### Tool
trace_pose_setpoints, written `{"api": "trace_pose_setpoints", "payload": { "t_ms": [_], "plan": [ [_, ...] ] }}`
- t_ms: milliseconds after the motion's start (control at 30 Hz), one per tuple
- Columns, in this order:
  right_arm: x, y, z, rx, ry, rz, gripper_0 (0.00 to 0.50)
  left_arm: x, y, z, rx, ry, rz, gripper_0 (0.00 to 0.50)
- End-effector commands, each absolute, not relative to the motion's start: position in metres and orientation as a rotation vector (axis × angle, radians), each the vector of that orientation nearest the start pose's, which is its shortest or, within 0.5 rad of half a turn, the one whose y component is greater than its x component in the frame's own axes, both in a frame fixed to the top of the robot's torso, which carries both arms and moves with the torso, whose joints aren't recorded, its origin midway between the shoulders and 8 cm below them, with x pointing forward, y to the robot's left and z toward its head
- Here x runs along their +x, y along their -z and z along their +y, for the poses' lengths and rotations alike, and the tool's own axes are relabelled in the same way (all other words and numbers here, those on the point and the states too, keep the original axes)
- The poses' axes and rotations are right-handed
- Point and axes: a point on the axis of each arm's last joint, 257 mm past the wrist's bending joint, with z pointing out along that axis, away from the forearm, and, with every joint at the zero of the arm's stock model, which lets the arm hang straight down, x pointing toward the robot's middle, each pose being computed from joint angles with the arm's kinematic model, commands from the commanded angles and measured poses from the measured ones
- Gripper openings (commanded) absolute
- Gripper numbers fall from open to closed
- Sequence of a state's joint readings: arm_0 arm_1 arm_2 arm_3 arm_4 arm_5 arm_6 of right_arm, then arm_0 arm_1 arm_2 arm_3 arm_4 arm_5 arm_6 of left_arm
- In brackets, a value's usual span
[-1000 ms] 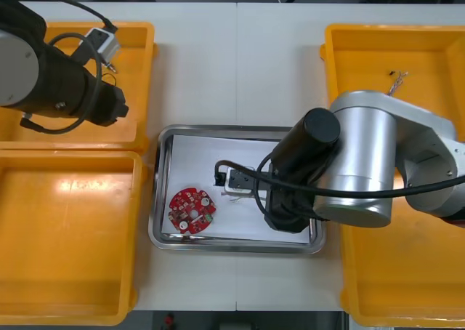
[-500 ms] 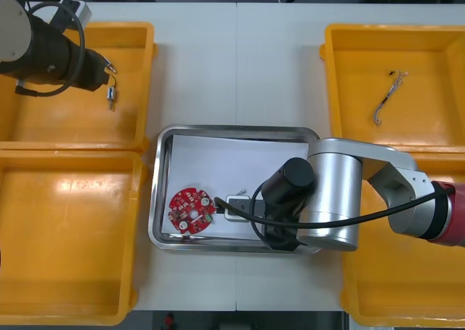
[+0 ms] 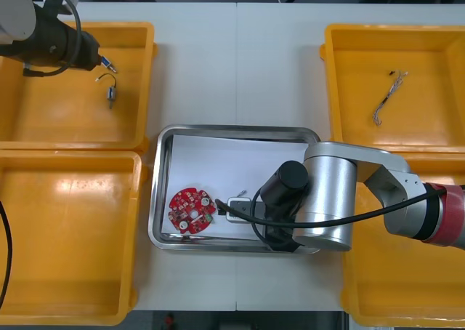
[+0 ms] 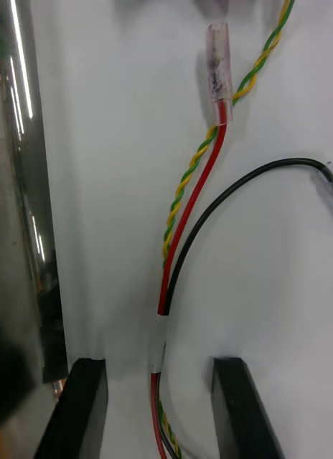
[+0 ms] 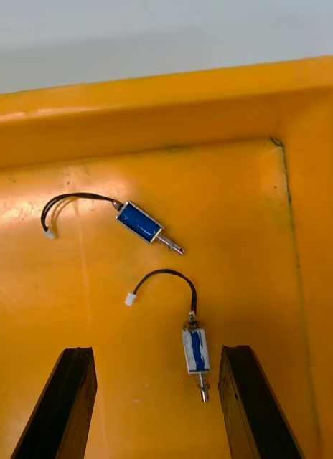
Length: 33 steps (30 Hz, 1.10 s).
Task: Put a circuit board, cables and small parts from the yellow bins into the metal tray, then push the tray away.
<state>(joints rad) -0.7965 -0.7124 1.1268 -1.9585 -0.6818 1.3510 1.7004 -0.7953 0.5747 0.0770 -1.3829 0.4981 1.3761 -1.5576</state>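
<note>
Spread wide over the far left yellow plastic bin [image 3: 43,119], the left gripper [image 5: 156,351] has a small blue-banded metal part [image 5: 196,353] lying lengthwise between its fingers [image 5: 73,401] (the right gripper [image 4: 159,362], likewise open, straddles a red-and-yellow cable [image 4: 191,208] in the shiny metal tray [image 3: 232,130]).

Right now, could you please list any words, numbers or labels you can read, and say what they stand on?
No text can be read.
Circuit board in the tray: markings too small to read.
Small parts in the bin, ahead of the open left gripper: blue sleeves, no lettering to be seen.
Cables on the tray's white inside, at the open right gripper: no print.
</note>
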Motion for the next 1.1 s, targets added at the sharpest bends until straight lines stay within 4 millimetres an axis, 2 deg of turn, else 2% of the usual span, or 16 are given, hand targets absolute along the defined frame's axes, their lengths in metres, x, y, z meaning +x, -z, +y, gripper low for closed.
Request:
{"api": "trace_pose_setpoints", "payload": {
  "t_ms": [33, 133, 367, 567, 833, 1000, 1100],
  "plan": [
    [0.385, 0.295, -0.048, -1.889, 0.186, 1.949, 0.500, 0.648, 0.053, 0.322, -0.065, 0.036, 2.235, 0.500],
    [0.387, 0.289, -0.045, -1.869, 0.164, 1.959, 0.500, 0.660, 0.050, 0.315, -0.075, 0.058, 2.202, 0.500],
    [0.400, 0.260, -0.046, -1.799, 0.152, 1.994, 0.500, 0.686, 0.066, 0.300, -0.081, 0.087, 2.140, 0.500],
    [0.405, 0.221, -0.059, -1.754, 0.223, 2.046, 0.500, 0.692, 0.086, 0.290, -0.080, 0.095, 2.152, 0.500],
    [0.401, 0.167, -0.105, -1.673, 0.360, 2.156, 0.500, 0.704, 0.117, 0.284, -0.088, 0.100, 2.136, 0.500],
    [0.409, 0.128, -0.102, -1.577, 0.310, 2.100, 0.500, 0.710, 0.122, 0.283, -0.098, 0.114, 2.107, 0.500],
    [0.415, 0.104, -0.107, -1.503, 0.299, 2.073, 0.500, 0.714, 0.118, 0.281, -0.094, 0.119, 2.078, 0.500]
  ]
}}
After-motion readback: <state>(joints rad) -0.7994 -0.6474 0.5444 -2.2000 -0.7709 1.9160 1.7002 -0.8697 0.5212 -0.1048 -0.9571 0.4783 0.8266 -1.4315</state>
